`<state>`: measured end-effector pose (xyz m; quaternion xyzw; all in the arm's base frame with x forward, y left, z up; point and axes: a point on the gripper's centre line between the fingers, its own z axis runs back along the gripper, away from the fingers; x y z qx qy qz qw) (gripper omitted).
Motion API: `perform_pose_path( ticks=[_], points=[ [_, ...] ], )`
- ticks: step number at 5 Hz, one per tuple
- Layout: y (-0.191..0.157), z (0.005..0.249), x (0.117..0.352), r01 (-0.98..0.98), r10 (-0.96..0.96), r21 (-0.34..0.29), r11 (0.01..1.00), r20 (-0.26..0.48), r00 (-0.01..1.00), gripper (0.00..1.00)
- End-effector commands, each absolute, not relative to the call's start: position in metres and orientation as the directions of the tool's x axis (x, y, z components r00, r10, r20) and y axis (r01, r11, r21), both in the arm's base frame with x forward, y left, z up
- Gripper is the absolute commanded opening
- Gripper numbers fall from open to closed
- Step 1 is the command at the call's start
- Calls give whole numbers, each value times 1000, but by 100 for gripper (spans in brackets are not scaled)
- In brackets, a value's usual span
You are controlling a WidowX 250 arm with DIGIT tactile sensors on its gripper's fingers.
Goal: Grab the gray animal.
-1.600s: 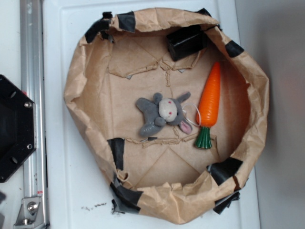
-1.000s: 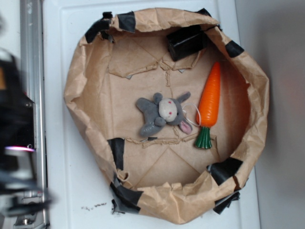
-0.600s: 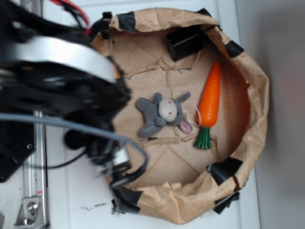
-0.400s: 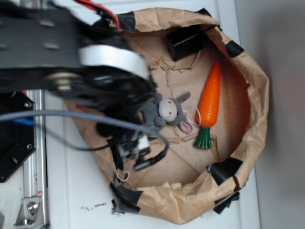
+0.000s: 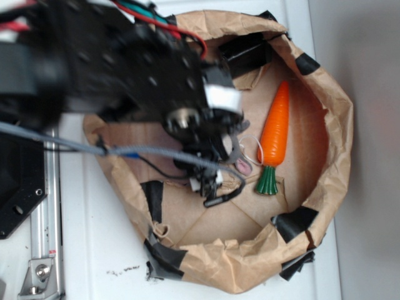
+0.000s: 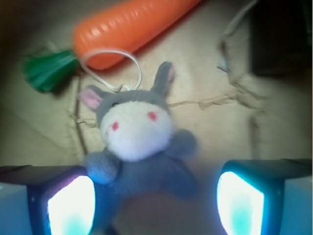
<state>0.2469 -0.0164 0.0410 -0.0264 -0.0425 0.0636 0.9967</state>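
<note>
The gray animal [image 6: 139,142] is a small gray plush with a pale face, pink-lined ears and a white loop. It lies on the brown paper floor of the basket. In the wrist view its body sits between my two fingers [image 6: 71,203], which stand wide apart on either side of it. My gripper [image 6: 155,203] is open and holds nothing. In the exterior view my arm hides most of the toy; only the ears, a bit of the face and the loop show beside my gripper [image 5: 215,147].
An orange plastic carrot [image 5: 275,134] with a green top lies just right of the toy, also seen in the wrist view [image 6: 127,29]. A black box [image 5: 247,53] sits at the basket's far side. The crumpled paper wall [image 5: 331,125] rings everything.
My arm has swept in from the left over the basket and now hangs over the gray animal, covering most of it. The toy and carrot have not moved.
</note>
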Motion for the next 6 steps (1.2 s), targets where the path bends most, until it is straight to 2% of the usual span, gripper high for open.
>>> perform_pose_path(
  ticks=[1, 2, 3, 4, 5, 6],
  points=[
    [-21, 13, 259, -85, 71, 99, 991, 140, 988, 0],
    [2, 63, 269, -145, 128, 140, 979, 125, 984, 0],
    [17, 111, 269, -182, 177, 22, 983, 153, 972, 0],
    [27, 159, 256, -261, 261, -10, 965, 92, 961, 0],
    [30, 208, 242, -344, 347, -51, 938, 63, 936, 0],
    [23, 226, 245, -270, 273, -51, 961, 66, 960, 100]
  ],
)
